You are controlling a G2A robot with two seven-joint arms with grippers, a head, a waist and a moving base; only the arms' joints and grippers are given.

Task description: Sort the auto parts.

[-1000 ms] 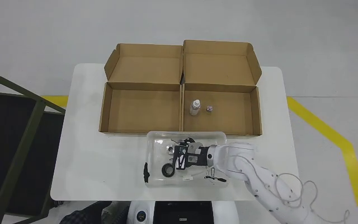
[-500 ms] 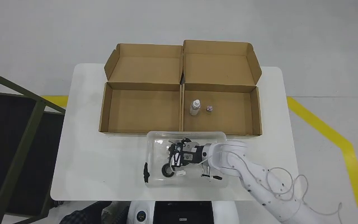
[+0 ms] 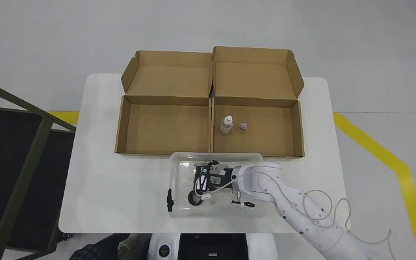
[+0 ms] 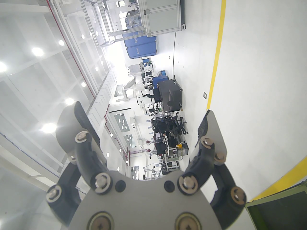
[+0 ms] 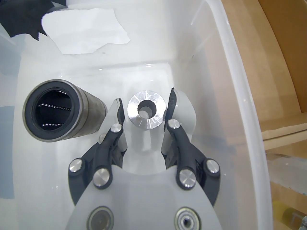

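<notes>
Two fingers of the right gripper (image 5: 145,96) stand spread around a silver bushing (image 5: 146,112) in the clear bin (image 5: 230,56), at the worktop's (image 3: 104,162) 6 o'clock; the left gripper (image 4: 144,114) is likewise spread.

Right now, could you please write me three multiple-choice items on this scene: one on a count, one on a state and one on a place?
1. How many things lie in the right box?
A none
B two
C five

2. How is the left hand?
A shut on a part
B shut, holding nothing
C open, holding nothing

3. Where is the silver sleeve?
A in the bin, straddled by the right hand
B in the right box
C in the left hand

Key:
1 B: a bottle and a small part lie there.
2 C: it gapes wide, with only the room in the gap.
3 A: the right wrist view shows it upright on the bin's floor inside the open right hand.
</notes>
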